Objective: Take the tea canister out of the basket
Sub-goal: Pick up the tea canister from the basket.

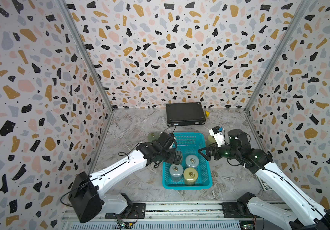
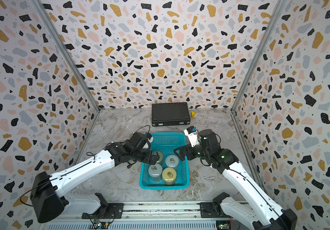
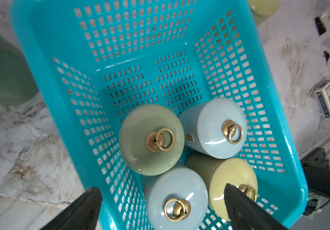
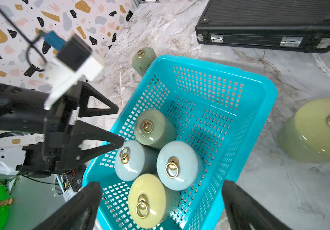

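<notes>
turquoise basket [image 1: 187,187] holds four tea canisters, upright and packed touching at its near end: sage canister [image 3: 151,139], pale blue canister [image 3: 219,127], second pale blue canister [image 3: 177,199], yellow canister [image 3: 233,175]. the far half of the floor is bare. two more stand outside on the table [image 1: 140,179], one each side, so i'd call the job partly done.

left gripper [image 4: 120,124] is spread wide and holds nothing. it hangs over the left wall beside the sage one. in the right wrist view one finger looks outside the wall and the other sits above the canister tops. right gripper [image 1: 203,153] is also spread and empty, at the right rim.

suggest the sage one: free floor on its far side. shift inward until both fingers clear the rim, then drop to straddle the body, not the brass ring. glaze looks slick, so grip low and lift straight up or the neighbours may tip. right arm: hold off.
</notes>
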You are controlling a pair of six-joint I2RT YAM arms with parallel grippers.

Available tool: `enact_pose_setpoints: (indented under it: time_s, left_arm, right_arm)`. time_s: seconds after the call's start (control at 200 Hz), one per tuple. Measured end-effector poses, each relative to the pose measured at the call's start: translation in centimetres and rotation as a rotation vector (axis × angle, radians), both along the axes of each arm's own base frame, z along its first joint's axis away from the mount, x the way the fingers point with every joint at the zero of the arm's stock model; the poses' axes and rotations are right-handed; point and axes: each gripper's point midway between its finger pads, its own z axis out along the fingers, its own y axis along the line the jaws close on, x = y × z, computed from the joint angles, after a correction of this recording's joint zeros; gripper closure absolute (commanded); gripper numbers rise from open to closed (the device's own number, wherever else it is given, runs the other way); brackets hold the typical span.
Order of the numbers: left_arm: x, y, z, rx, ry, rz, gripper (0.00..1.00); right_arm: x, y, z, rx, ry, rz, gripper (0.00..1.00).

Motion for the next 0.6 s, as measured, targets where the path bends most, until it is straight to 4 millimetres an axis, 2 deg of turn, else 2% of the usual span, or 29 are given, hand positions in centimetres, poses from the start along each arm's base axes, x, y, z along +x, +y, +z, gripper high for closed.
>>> enact_pose_setpoints:
  time_s: [0.245,0.601]
  left_arm:
    - [0.0,-0.6,-3.4,0.103,0.053,-0.020,0.00]
    - [1.5,-1.5,-4.9,0.174,0.059,-0.027,0.00]
  right_arm:
    - [-2.4,-0.4,-0.2,0.009,0.013,0.026,0.01]
    - [-3.1,-0.8,-0.1,0.014,0.013,0.024,0.01]
